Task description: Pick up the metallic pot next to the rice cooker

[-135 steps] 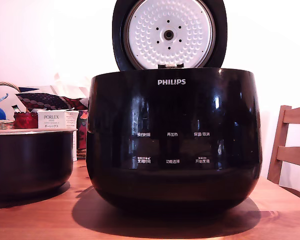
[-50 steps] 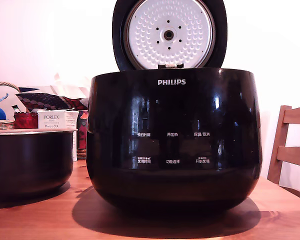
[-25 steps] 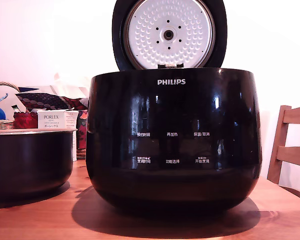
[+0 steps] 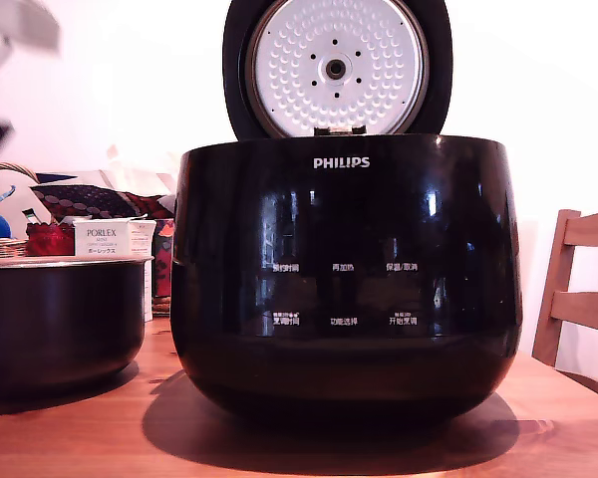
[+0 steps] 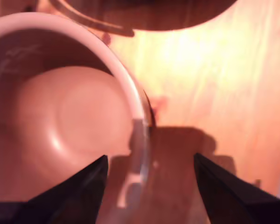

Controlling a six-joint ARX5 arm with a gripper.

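Note:
The metallic pot (image 4: pixel 60 319) stands on the wooden table at the exterior view's left, dark-walled with a thin pale rim. Beside it, at centre, is the rice cooker (image 4: pixel 344 279), glossy black with its lid (image 4: pixel 336 68) raised. A blurred part of my arm (image 4: pixel 18 24) shows above the pot at the top left. In the wrist view I look down into the pot (image 5: pixel 60 116). My gripper (image 5: pixel 150 158) is open, with the pot's rim (image 5: pixel 130 100) running between its two dark fingers, one over the inside and one over the table.
Behind the pot are a white PORLEX box (image 4: pixel 108 239), a red jar (image 4: pixel 50 239) and a wicker basket (image 4: pixel 2 247). A wooden chair (image 4: pixel 578 289) stands at the exterior view's right. The wooden table (image 4: pixel 100 438) stretches in front of the pot and the cooker.
My arm has come into the exterior view at the top left, blurred by motion, where nothing showed before. The pot and the rice cooker have not moved.

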